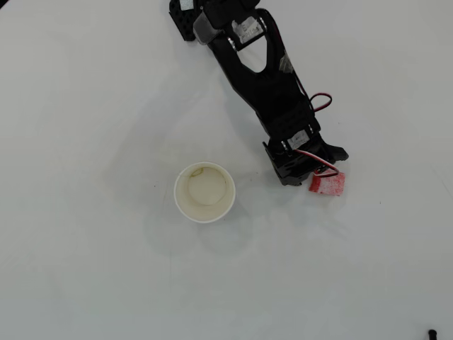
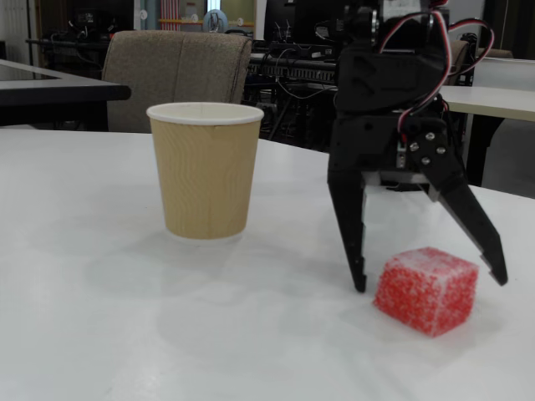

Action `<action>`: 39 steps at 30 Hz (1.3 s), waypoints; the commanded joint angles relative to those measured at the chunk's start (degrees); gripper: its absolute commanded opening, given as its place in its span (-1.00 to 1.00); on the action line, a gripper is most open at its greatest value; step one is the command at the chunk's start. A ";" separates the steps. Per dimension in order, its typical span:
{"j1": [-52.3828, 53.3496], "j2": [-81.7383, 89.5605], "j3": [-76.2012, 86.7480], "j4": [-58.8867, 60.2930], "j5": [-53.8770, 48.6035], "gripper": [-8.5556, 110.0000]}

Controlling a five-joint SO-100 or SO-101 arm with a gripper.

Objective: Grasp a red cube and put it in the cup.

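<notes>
White bench (image 1: 85, 283) carrying cup (image 2: 206, 170) mid-surface; red cube (image 2: 426, 289) lying toward right edge (fixed view). End effector (image 2: 430, 282) spread wide, straddling cube, gripping nothing. Approach step; next: lowering, closing.

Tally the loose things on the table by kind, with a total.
Red cube: 1
Cup: 1
Total: 2

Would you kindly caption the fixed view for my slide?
Open gripper straddling the red cube beside an upright cup.
</notes>
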 commanded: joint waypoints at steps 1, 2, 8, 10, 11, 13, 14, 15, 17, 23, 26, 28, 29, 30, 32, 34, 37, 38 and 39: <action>0.62 0.70 -4.04 -0.18 0.44 -0.17; 0.70 0.53 -4.31 -0.18 0.44 -0.17; 1.93 -1.67 -7.29 0.00 0.53 -0.17; 2.37 -2.55 -8.61 0.09 0.53 -0.17; 2.55 -2.99 -9.32 0.09 0.53 -0.17; 2.90 -3.60 -10.28 0.09 0.53 -0.17; 2.99 -3.87 -10.55 0.09 0.53 -0.17; 3.08 -4.04 -10.72 0.09 0.53 -0.17; 3.16 -4.13 -10.90 0.35 0.53 -0.17; 3.16 -4.13 -10.99 0.70 0.53 -0.17; 3.16 -4.13 -11.07 0.97 0.62 -0.17; 3.08 -4.13 -11.78 1.85 0.62 -0.17; 3.16 -4.22 -12.04 2.11 0.62 -0.17; 3.43 -4.39 -12.39 2.11 0.62 -0.17; 3.96 -5.19 -13.54 2.02 0.62 -0.17; 4.57 -6.59 -15.12 1.58 0.62 -0.17; 5.19 -8.35 -17.23 1.58 0.62 -0.17; 5.36 -8.61 -17.49 1.41 0.44 -0.17; 5.54 -8.88 -17.58 1.23 0.35 -0.17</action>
